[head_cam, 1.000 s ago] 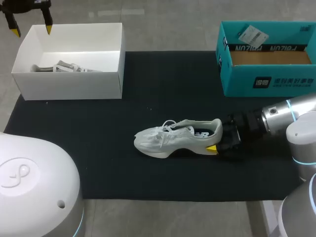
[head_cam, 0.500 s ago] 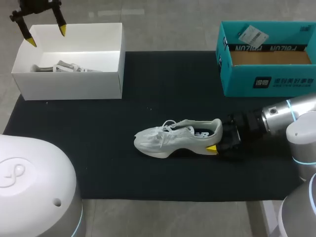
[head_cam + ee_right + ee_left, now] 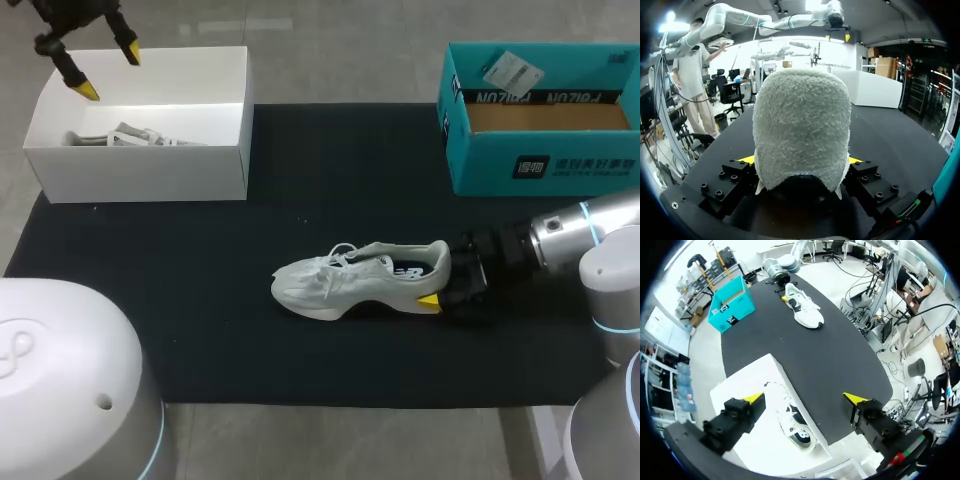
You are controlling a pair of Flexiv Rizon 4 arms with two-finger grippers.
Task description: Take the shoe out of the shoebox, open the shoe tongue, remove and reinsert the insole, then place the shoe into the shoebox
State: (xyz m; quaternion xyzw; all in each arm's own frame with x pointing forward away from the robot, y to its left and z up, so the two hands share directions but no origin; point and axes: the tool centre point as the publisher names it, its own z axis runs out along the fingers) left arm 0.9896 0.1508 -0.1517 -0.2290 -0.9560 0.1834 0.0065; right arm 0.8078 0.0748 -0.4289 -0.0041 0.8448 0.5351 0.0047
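The pale grey shoe (image 3: 345, 282) lies on its sole in the middle of the black mat (image 3: 300, 200), a little below the frame's centre, toe toward the left and heel toward the right, laces loose over the tongue. The right arm comes in low from the right edge, and the right gripper (image 3: 440, 280) has the heel clamped. One yellow tip shows against the near side of the sole, and the wrist camera shows a tip pressed on each side of the fuzzy heel collar, so it is plainly grasping the shoe from both sides. In the upper left corner the left gripper (image 3: 110, 73) hangs above the far left corner of the white box (image 3: 140, 175), fingers spread wide with nothing between them. From its own camera the box's near edge sits below and between the tips. Inside that white box, along its left half, a second shoe (image 3: 135, 135) of the same pale colour lies on the floor of the box. At the upper right stands the teal shoebox (image 3: 545, 160), open at the top, brown card showing inside and a small paper tag (image 3: 510, 70) resting at its far rim. It sits well apart from the shoe on the mat.
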